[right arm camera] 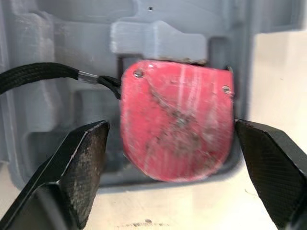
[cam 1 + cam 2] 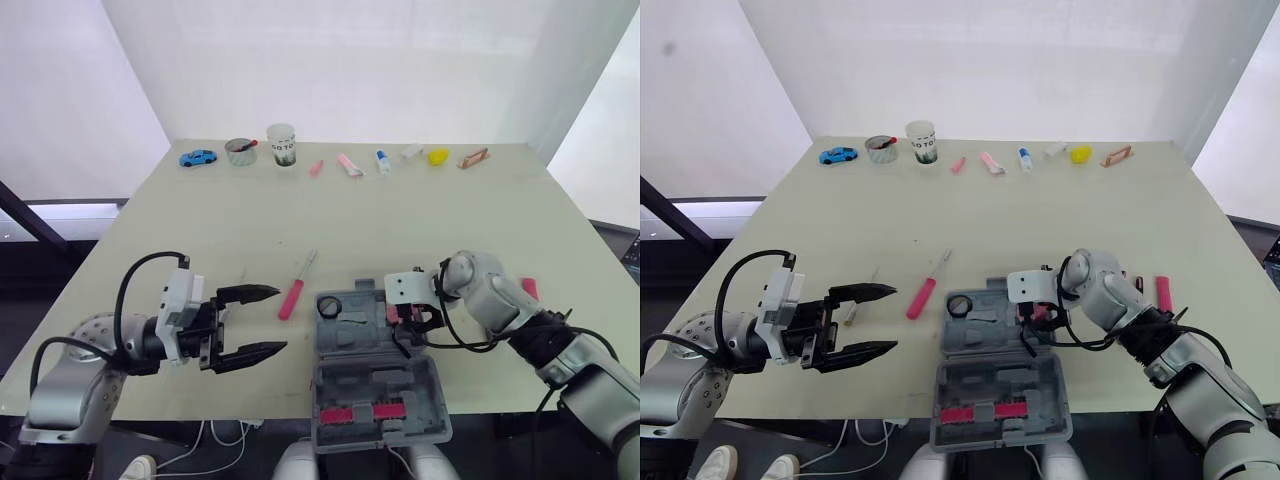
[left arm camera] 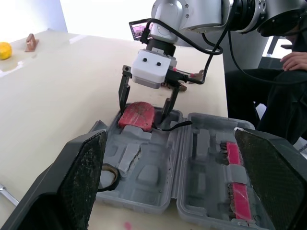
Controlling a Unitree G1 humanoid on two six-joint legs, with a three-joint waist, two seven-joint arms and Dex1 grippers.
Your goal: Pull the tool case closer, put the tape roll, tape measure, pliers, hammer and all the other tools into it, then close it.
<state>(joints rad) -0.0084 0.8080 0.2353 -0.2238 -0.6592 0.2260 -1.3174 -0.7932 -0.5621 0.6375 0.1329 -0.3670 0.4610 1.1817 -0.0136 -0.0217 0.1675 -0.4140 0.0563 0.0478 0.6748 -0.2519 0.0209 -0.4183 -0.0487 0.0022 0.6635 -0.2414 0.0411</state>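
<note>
Pale table (image 2: 400, 220), with small odds and ends along its far edge. The grey case (image 2: 375, 378) lies open at the near edge. The left gripper (image 2: 281, 319) sits at the case's 9 o'clock, fingers wide, holding nothing. The right gripper (image 3: 144, 110) hangs over the case's 1 o'clock corner. Its fingers are wide on each side of the red tape measure (image 1: 177, 127), which sits in its pocket, not squeezed. The screwdriver (image 2: 295, 290) lies on the table just at 1 o'clock from the left gripper, running from 7 to 1 o'clock. The left arm looks closer to it.
</note>
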